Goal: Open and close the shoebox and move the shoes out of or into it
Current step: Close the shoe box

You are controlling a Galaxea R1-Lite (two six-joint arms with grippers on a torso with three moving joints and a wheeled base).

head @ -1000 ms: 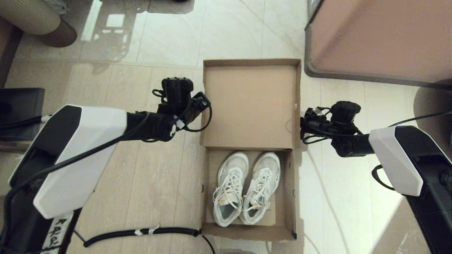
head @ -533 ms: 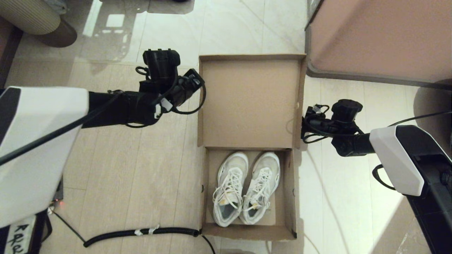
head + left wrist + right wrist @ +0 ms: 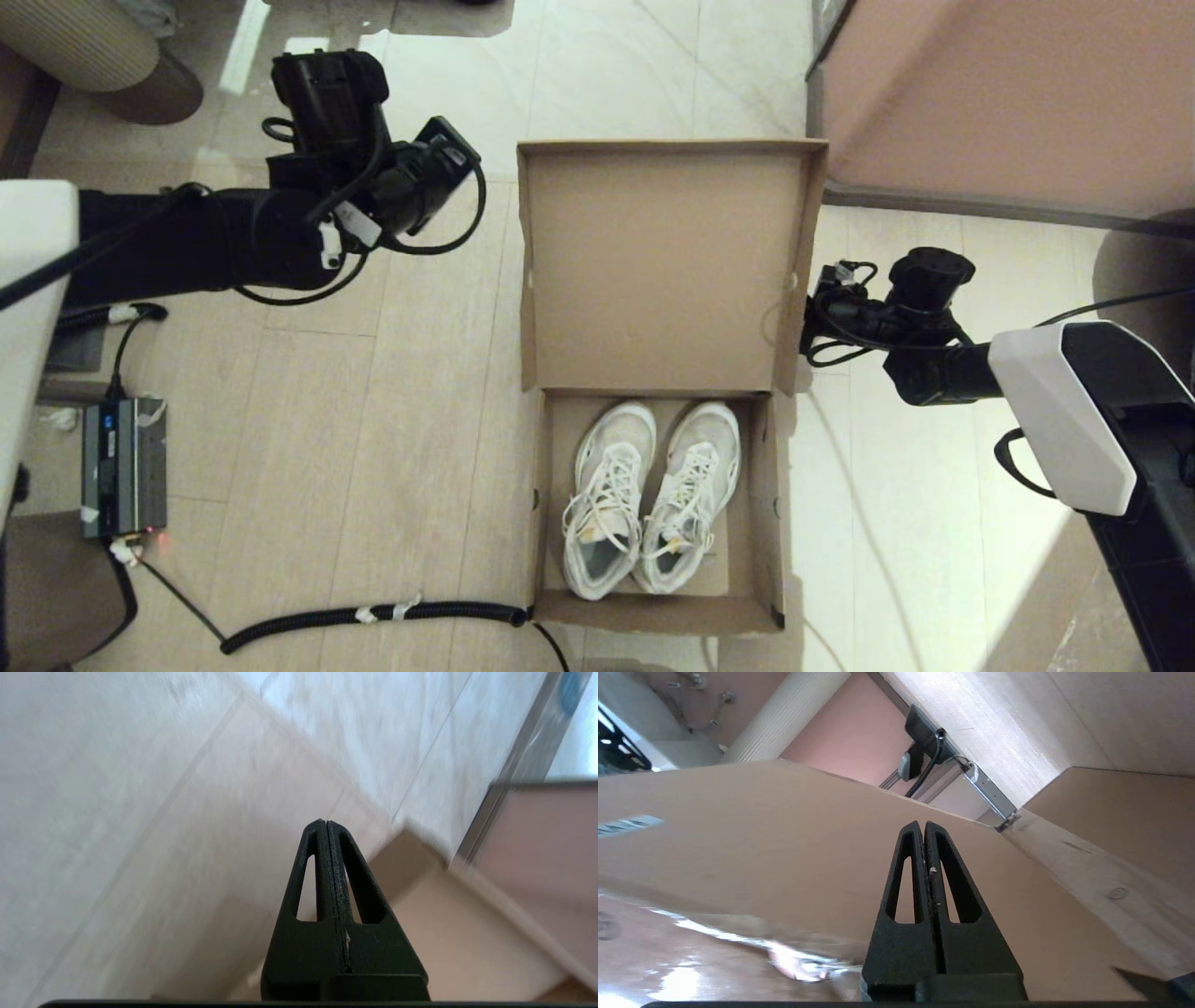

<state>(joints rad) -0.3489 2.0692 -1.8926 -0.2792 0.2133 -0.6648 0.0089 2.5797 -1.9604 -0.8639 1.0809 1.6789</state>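
The brown cardboard shoebox (image 3: 549, 495) stands open on the floor, its hinged lid (image 3: 658, 271) tilted up off the floor on the far side. Two white lace-up sneakers (image 3: 653, 499) lie side by side inside, toes toward the lid. My right gripper (image 3: 808, 322) is shut and empty at the lid's right edge; in the right wrist view the gripper (image 3: 923, 823) rests against the lid's outer face (image 3: 761, 868), near a white sticker (image 3: 626, 825). My left gripper (image 3: 456, 159) hangs shut and empty, well left of the lid; the left wrist view has this gripper (image 3: 325, 822) over the floor, pointing at a lid corner (image 3: 467, 942).
A large pinkish-brown dark-rimmed furniture block (image 3: 1008, 93) stands just right of and beyond the lid. A black corrugated cable (image 3: 373, 614) runs to the box's near left corner. A grey device (image 3: 123, 467) sits on the floor at left, and a ribbed cylinder (image 3: 84, 42) stands far left.
The lid has tilted up higher, with my right gripper staying at its right edge. My left arm has swung away from the lid, to the left and farther back.
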